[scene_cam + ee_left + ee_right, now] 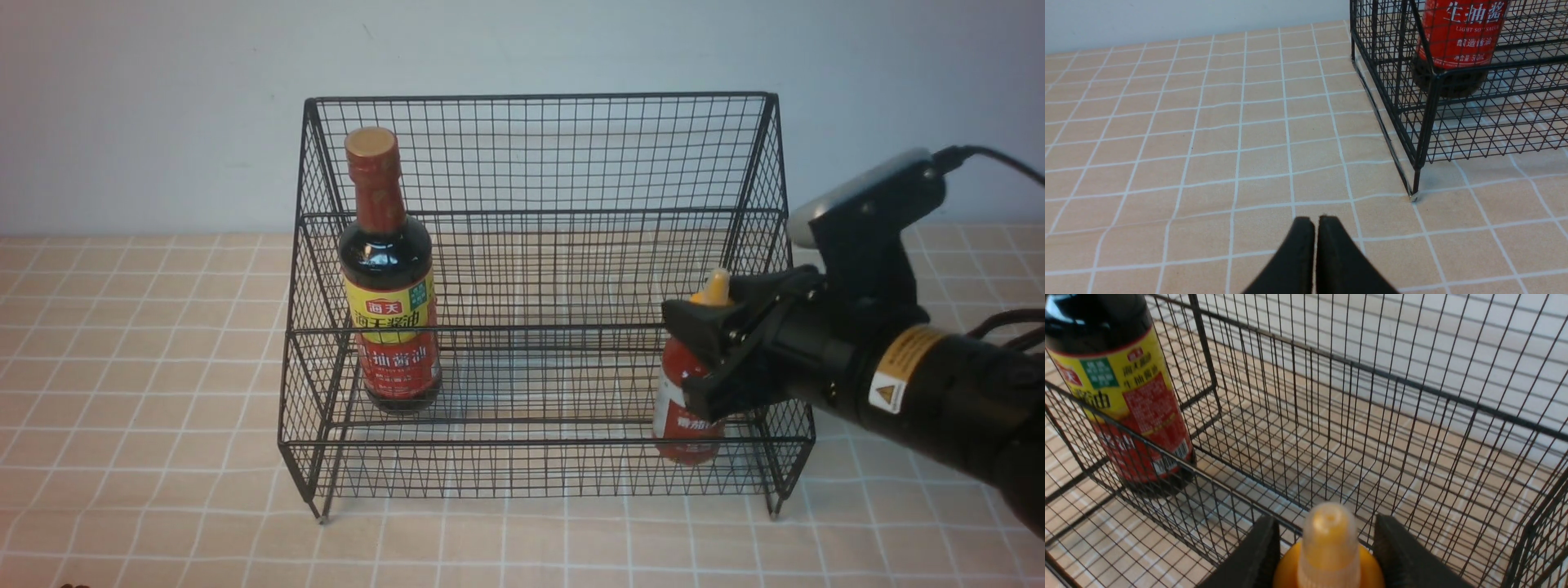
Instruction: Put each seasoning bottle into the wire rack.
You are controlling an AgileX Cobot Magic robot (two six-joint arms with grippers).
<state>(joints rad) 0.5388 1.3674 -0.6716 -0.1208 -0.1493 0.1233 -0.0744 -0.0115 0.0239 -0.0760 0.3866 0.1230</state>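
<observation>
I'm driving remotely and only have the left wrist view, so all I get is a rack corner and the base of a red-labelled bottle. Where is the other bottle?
Observer: The red squeeze bottle stands upright in the front tier of the wire rack, at its right end.
Operator: Is anything holding it?
Observer: The right tool is around it, one finger on each side of the yellow cap.
Operator: And the bottle I partly see, is it upright?
Observer: Yes, the soy-sauce bottle stands upright at the rack's left end, gold cap on top.
Operator: My own tool?
Observer: The left tool is shut on nothing, over the tiled cloth, outside the rack.
</observation>
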